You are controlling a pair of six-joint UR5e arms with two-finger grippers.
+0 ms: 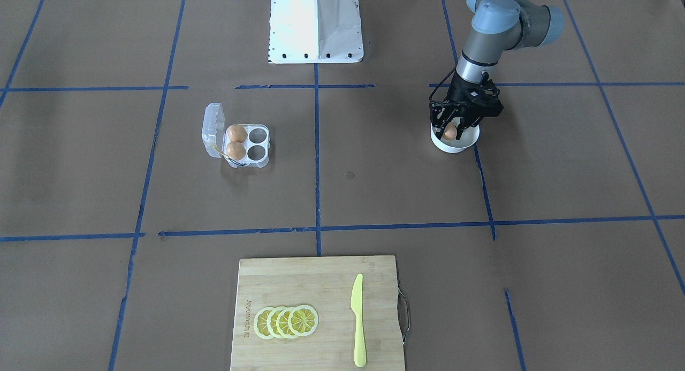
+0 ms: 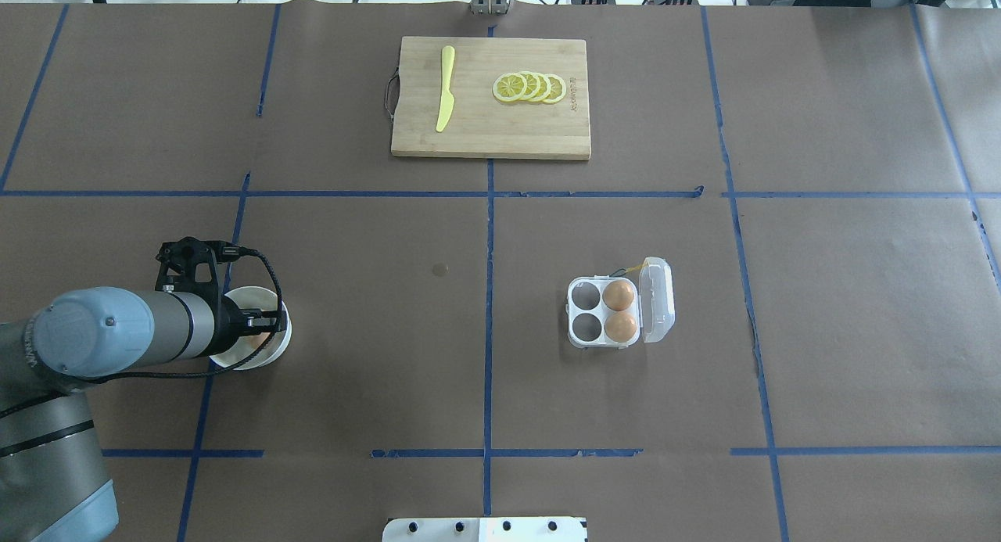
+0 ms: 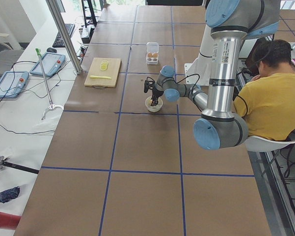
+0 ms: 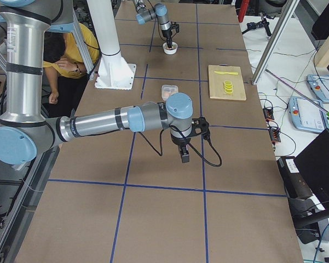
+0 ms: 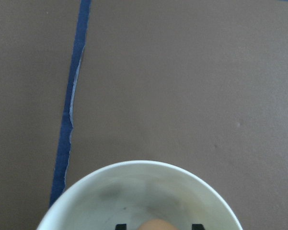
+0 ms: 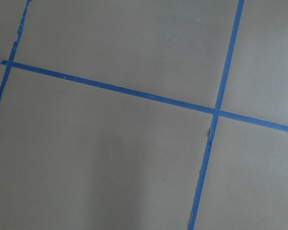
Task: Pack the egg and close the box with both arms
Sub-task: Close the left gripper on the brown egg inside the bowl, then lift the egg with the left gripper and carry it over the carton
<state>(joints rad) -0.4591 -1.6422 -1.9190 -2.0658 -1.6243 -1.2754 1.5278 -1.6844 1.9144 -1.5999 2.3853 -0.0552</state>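
The egg (image 1: 450, 131) lies in a white bowl (image 1: 455, 145) near the robot's left side. My left gripper (image 1: 452, 135) reaches down into the bowl with its fingers on either side of the egg. In the left wrist view the egg (image 5: 157, 225) sits between the two black fingertips (image 5: 196, 226) and the jaws have closed on it. The box (image 1: 259, 145) stands open, lid (image 1: 213, 126) tipped back, with two brown eggs (image 1: 236, 142) in it and two cells empty. My right gripper (image 4: 184, 154) hangs above bare table far from the box; I cannot tell whether it is open or shut.
A wooden cutting board (image 1: 318, 285) with lemon slices (image 1: 286, 322) and a yellow knife (image 1: 357, 320) lies at the table's far side from the robot. The white robot base (image 1: 316, 25) stands between the arms. A person sits beside the table (image 3: 275, 98).
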